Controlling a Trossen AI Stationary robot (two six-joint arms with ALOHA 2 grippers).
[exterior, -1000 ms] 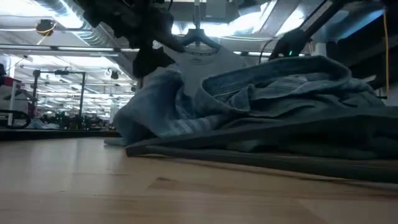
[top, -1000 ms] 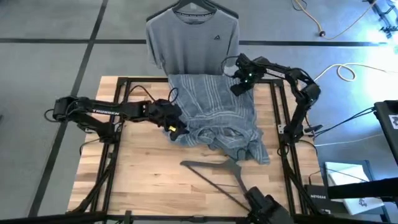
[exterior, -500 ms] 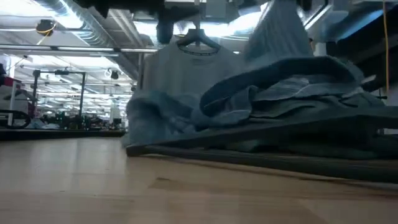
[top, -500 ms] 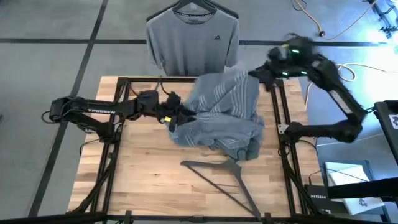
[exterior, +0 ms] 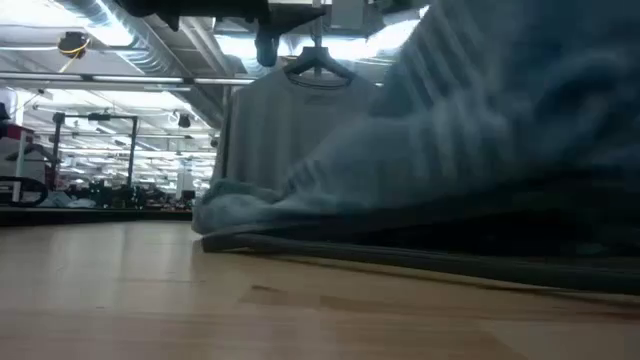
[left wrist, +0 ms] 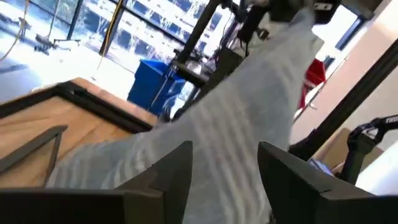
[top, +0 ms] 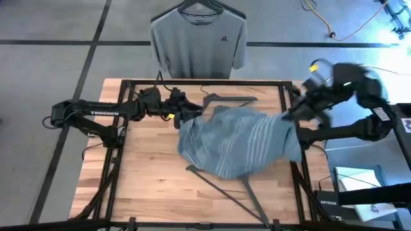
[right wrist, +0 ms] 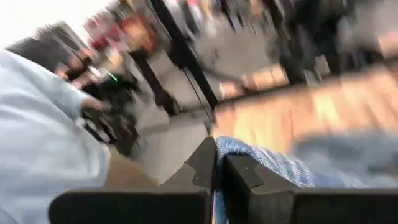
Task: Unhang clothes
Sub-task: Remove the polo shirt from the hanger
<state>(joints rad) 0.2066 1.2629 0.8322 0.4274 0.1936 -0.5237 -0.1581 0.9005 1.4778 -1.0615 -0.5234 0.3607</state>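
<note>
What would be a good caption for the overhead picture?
Right pincer pulls the striped shirt across the table; left pincer waits open by its edge, grey T-shirt hanging behind.

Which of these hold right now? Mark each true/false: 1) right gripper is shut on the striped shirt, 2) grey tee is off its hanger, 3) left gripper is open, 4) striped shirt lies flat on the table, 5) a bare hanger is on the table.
1) True: right gripper pinches the striped shirt.
2) False: the grey tee hangs on its hanger behind the table.
3) True: left gripper is open, the shirt in front of it.
4) False: it is stretched, lifted toward the right gripper.
5) True: a bare hanger lies near the front edge.
</note>
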